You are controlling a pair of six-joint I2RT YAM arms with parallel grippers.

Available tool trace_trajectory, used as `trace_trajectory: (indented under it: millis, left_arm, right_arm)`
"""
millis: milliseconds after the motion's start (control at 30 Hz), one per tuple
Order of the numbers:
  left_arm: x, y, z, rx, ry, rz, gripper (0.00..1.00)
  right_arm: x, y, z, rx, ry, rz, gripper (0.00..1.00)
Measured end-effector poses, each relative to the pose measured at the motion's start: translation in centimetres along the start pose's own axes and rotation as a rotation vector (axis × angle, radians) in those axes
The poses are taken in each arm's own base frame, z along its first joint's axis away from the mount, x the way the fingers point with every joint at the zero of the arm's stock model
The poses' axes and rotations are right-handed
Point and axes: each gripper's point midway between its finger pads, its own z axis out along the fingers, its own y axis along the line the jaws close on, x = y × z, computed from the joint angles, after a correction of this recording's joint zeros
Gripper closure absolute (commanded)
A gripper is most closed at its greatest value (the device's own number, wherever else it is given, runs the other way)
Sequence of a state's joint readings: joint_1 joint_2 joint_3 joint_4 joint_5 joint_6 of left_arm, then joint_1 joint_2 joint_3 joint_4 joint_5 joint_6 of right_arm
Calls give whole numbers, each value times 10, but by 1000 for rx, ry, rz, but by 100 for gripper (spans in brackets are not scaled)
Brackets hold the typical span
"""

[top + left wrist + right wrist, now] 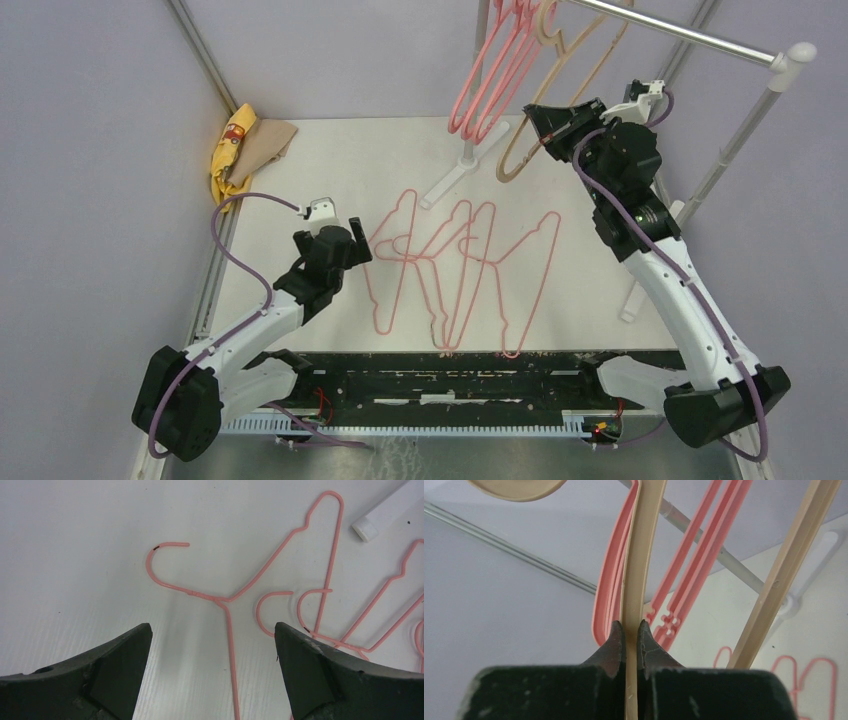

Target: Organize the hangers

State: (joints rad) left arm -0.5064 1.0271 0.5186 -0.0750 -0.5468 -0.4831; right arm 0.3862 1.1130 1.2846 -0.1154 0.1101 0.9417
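Observation:
Several thin pink wire hangers point(460, 270) lie tangled flat on the white table. My left gripper point(355, 245) hovers open at their left end. In the left wrist view the stem of the nearest wire hanger point(229, 630) runs between the wide-apart fingers of the left gripper point(212, 630), untouched. Thick pink plastic hangers point(490, 80) hang from the rail. My right gripper point(540, 125) is raised beside them, shut on one arm of a beige hanger point(585, 80). In the right wrist view the right gripper point(631, 625) pinches the beige hanger point(641, 555), with the pink plastic hangers point(694, 560) just behind.
The silver rail point(690, 35) crosses the top right on a white stand, whose foot point(455, 175) rests on the table by the wire hangers. Yellow and tan cloths point(240, 145) lie bunched at the far left corner. Metal frame posts border the table.

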Motion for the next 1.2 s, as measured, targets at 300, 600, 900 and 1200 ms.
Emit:
trace_trajectory:
  millis: [300, 600, 900, 1200]
  left_arm:
    - [6, 0, 4, -12, 20, 15, 1]
    - [8, 1, 9, -34, 29, 26, 1]
    - [8, 3, 10, -46, 27, 29, 1]
    - [7, 3, 9, -45, 24, 27, 1]
  right_arm:
    - [-11, -25, 56, -77, 10, 182, 99]
    - [-11, -20, 75, -140, 27, 226, 99]
    - [-15, -38, 93, -110, 19, 250, 98]
    - [-10, -40, 104, -117, 50, 273, 61]
